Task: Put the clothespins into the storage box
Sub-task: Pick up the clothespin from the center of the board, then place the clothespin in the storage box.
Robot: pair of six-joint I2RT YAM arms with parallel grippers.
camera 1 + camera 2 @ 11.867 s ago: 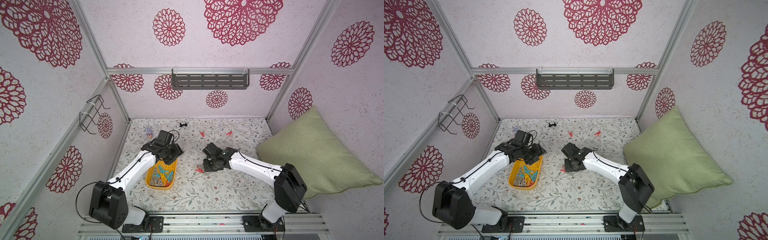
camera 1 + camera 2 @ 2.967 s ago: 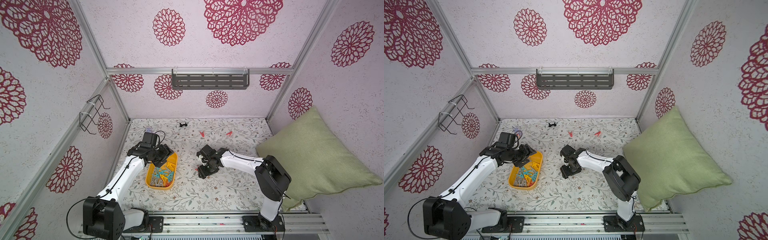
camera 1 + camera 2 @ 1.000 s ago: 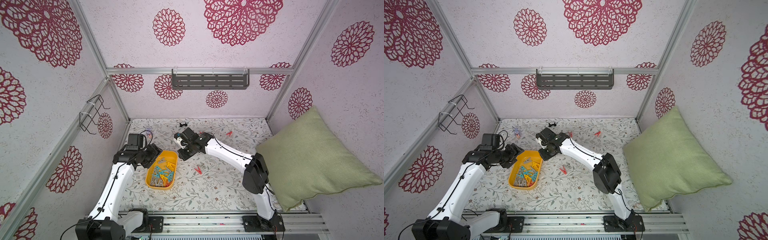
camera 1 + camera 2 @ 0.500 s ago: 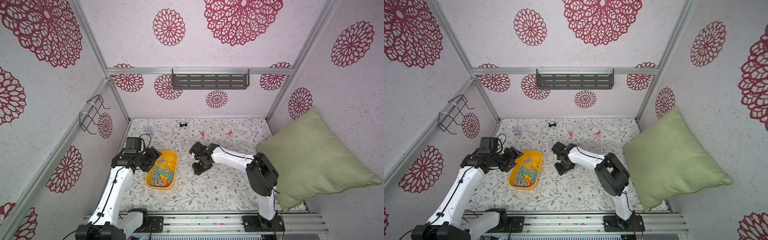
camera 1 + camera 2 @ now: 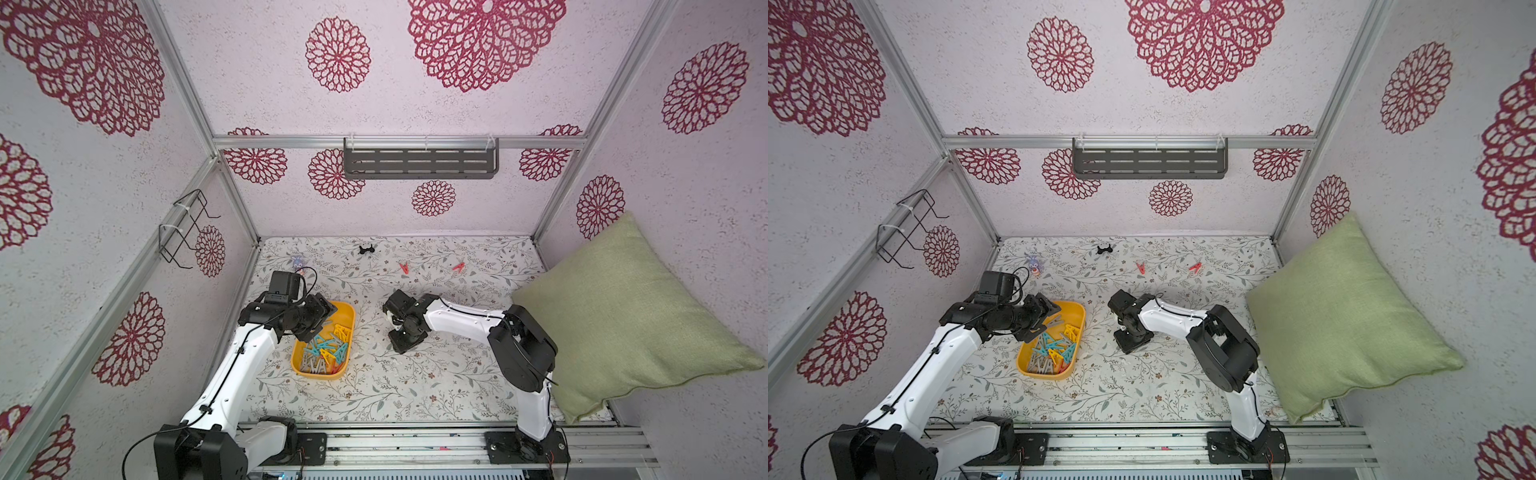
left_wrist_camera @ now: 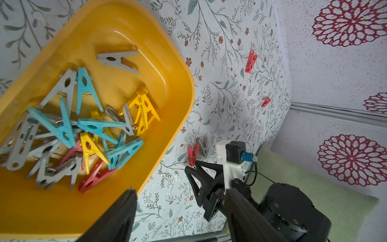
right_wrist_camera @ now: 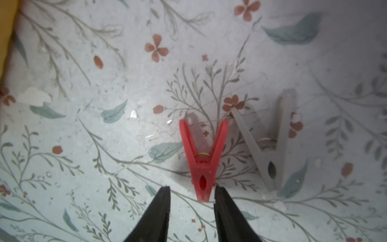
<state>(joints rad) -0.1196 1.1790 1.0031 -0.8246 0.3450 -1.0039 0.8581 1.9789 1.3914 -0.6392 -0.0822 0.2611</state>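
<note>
Likely the red clothespin is light, stiff, slick plastic (squeezing its splayed legs would only spring it open), so the narrow closed end is the place to take hold. It lies flat on the floral tabletop, just beside a grey clothespin and apart from the yellow storage box. The right claw stands spread with that narrow end between its tips, pinching nothing. The left claw, spread and empty, hovers over the box.
</note>
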